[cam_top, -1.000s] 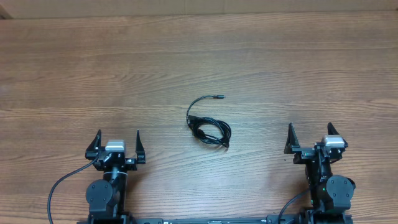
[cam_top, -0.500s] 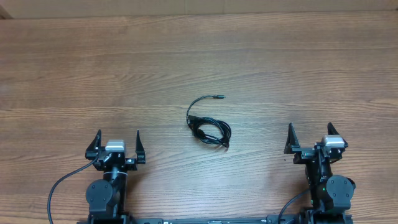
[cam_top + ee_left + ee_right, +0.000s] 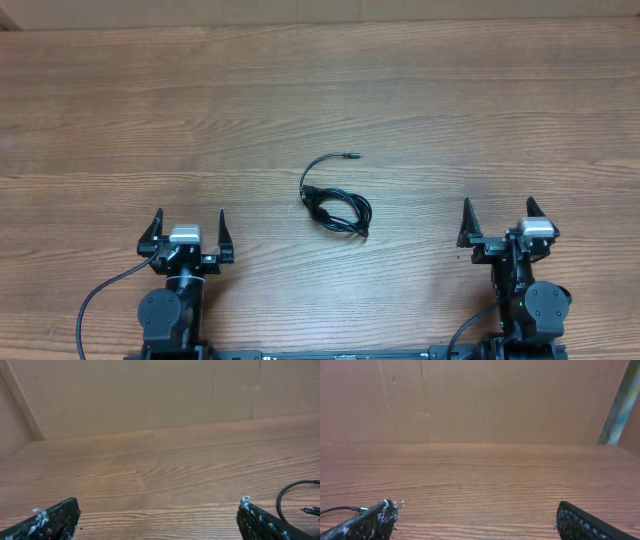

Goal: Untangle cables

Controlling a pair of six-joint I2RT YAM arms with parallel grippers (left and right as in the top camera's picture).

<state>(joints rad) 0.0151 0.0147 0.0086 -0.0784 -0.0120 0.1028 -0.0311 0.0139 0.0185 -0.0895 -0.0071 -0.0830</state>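
Observation:
The cables are thin black cords bundled in a small loop at the table's middle, with one plug end reaching up and right. A piece of them shows at the right edge of the left wrist view and at the left edge of the right wrist view. My left gripper is open and empty near the front edge, left of the cables. My right gripper is open and empty near the front edge, right of the cables. Neither touches them.
The wooden table stretches wide around the cables. A brown cardboard wall stands along the far edge. Thicker black wires run from the grippers back along the arms at the front.

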